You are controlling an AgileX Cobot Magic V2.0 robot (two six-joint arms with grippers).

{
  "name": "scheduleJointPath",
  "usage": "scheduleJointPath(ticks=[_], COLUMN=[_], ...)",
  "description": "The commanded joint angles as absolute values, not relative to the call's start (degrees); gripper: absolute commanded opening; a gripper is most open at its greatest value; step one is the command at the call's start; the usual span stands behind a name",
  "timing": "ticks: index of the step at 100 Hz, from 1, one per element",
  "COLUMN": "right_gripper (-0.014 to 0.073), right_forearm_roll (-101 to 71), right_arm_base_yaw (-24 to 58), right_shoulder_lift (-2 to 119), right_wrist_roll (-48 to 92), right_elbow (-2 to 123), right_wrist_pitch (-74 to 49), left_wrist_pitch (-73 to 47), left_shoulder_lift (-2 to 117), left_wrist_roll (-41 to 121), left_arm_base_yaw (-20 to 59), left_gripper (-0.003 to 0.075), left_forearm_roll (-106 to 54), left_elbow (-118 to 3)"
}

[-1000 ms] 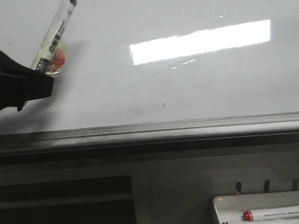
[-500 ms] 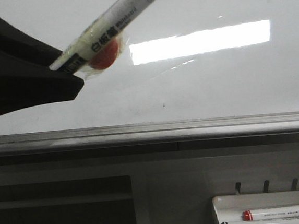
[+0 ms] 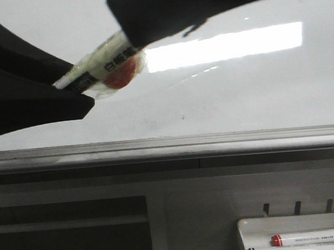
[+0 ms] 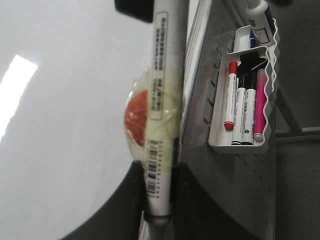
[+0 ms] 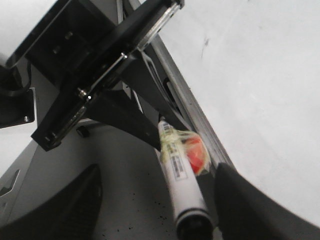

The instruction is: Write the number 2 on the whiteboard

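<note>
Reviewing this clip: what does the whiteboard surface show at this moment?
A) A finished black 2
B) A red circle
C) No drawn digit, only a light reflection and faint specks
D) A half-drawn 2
C: in the front view the whiteboard carries only the bright reflection and tiny specks, no strokes.

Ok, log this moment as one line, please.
left claw: shut on white marker with taped red ball | right claw: open around marker's cap end | glossy white whiteboard: no 2 drawn yet

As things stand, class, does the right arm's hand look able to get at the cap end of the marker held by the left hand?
Probably yes. The right hand is open and straddles the marker's black cap end, with nothing between them. The left hand grips the other end.
</note>
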State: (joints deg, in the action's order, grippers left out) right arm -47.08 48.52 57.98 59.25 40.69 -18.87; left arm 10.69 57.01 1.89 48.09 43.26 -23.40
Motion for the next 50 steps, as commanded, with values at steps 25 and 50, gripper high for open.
scheduleJointPath(ticks=[25,50], right_gripper=[-0.0071,-0.0071], right_forearm_roll=[-48.38,-47.54], right_arm_base_yaw=[48.76,48.76], right_shoulder_lift=[62.92,62.89], right_wrist_roll=[60.02,60.02], right_elbow=[44.88,44.88], right_wrist_pitch=[-14.58,-14.9], left_wrist_pitch=[14.45,12.93], left_shoulder_lift=[56.2,56.2], left_wrist_roll=[1.6,1.6], left_arm_base_yaw=[48.43,48.43], left_gripper=[-0.002,-0.002], left_forearm_roll=[42.54,42.43], left_elbow=[-24.87,-24.99])
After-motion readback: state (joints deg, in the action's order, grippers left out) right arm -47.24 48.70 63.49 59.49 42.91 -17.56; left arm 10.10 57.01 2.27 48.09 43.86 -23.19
